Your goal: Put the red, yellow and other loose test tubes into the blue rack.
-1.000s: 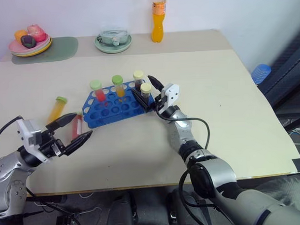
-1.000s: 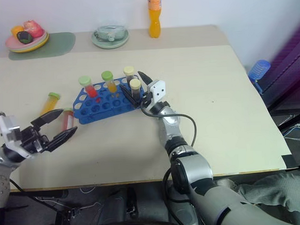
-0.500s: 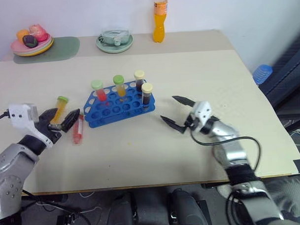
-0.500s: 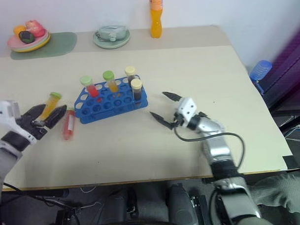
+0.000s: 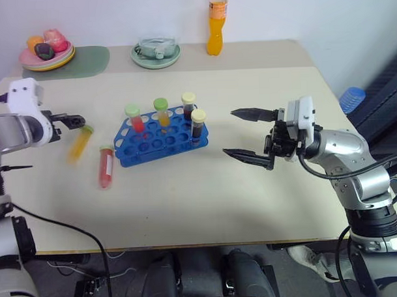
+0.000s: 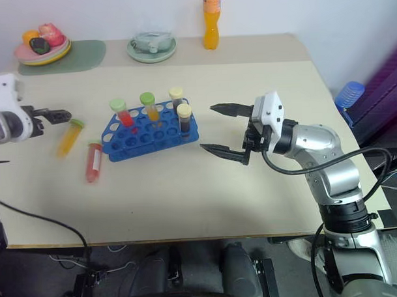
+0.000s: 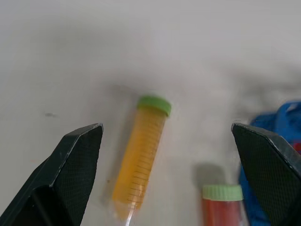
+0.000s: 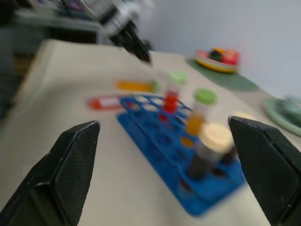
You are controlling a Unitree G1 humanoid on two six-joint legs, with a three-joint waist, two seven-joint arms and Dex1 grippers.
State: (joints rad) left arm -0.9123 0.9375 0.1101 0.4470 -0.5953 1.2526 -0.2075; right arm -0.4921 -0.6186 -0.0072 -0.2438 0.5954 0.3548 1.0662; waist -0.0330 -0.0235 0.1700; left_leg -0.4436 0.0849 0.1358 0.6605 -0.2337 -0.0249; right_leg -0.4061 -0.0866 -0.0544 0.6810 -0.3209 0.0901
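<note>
The blue rack [image 5: 160, 140] stands mid-table with a red tube [image 5: 133, 118], a yellow tube [image 5: 161, 112] and two dark, cream-capped tubes [image 5: 197, 122] upright in it. Left of it lie a loose yellow tube [image 5: 78, 143] and a loose red tube [image 5: 106, 170], both green-capped. My left gripper [image 7: 165, 128] is open above the yellow tube [image 7: 142, 157], not touching it; one of its fingers [image 5: 70, 119] shows at the far left. My right gripper [image 5: 229, 132] is open and empty, raised to the right of the rack.
Along the back edge stand an orange bottle [image 5: 214, 27], a green dish [image 5: 156, 53], and a plate of fruit [image 5: 46, 53] on a green mat [image 5: 84, 61]. A blue object [image 5: 352, 97] sits beyond the table's right edge.
The right gripper has pulled away from the rack's right end, moving right and up, empty. The left gripper has swung from the near edge out over the yellow tube.
</note>
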